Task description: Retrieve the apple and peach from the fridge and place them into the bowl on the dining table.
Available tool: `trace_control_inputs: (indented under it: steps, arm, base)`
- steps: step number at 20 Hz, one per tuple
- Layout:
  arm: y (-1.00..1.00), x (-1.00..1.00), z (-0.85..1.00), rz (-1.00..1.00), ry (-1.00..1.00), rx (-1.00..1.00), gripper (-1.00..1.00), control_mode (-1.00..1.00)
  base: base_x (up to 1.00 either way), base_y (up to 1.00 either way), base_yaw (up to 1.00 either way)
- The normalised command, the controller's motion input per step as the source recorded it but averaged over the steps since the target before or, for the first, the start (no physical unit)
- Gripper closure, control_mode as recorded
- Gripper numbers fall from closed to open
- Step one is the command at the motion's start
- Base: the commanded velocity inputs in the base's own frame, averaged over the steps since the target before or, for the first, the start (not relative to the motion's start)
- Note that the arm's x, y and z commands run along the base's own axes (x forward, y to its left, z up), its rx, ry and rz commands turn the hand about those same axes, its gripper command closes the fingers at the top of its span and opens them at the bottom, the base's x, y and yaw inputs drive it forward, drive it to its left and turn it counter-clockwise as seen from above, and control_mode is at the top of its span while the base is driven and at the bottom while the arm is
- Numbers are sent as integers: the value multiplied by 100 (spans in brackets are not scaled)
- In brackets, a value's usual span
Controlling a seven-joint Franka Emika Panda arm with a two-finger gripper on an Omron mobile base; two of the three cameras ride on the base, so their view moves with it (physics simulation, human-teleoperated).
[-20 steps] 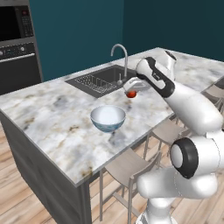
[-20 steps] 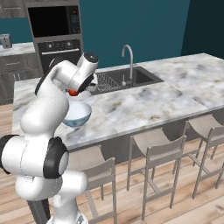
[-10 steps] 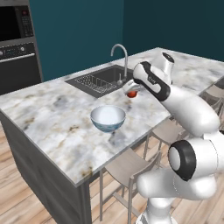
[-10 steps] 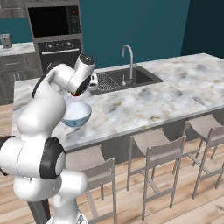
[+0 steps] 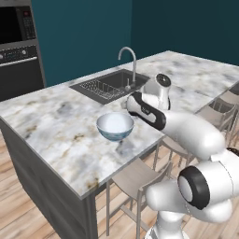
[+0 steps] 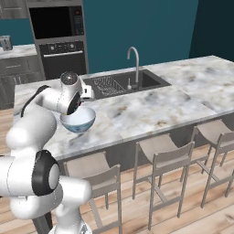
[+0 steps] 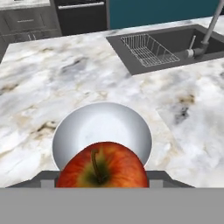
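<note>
Left base view: one bowl (image 5: 115,125) stands on the dining table (image 5: 56,121), a veined marble slab. One sink (image 5: 112,84) is sunk into the slab behind it, with one curved faucet (image 5: 130,58) at its rim. The arm reaches in from the right, and its wrist ends just beside the bowl's right rim. One oven (image 5: 18,42) is set in the wall at the upper left. Three stools (image 5: 135,179) show along the table's near side.

Right base view: the same single bowl (image 6: 78,120) sits near the table's (image 6: 151,103) left end. The hand hangs close over its rim and hides the jaws from this side. The sink (image 6: 122,84) and faucet (image 6: 135,64) lie to the right of it. Three stools (image 6: 161,157) stand in a row below the table edge, and one oven (image 6: 58,36) stands at the left of the back wall.

Hand view: one apple (image 7: 103,168), red with a yellowish patch around its stem, sits between the fingers of the gripper (image 7: 103,178), which pinches it from both sides. The fruit hangs just short of the bowl (image 7: 102,130), whose white inside shows behind it. The sink (image 7: 162,41) holds one wire rack (image 7: 147,49).
</note>
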Motion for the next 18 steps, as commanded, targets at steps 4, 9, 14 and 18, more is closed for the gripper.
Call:
trace_control_inputs:
  steps: [4,9,14,18]
  arm:
    - [35,26,-19,-5,11,-1,100,-100]
    - [24,22,-9,-1,12,0,100,-100]
    - [12,14,-6,0,10,0,100,-100]
    - [3,2,-16,-4,0,0,100,-100]
  base:
    - [0,0,0]
    - [0,0,0]
    - [0,0,0]
    - [0,0,0]
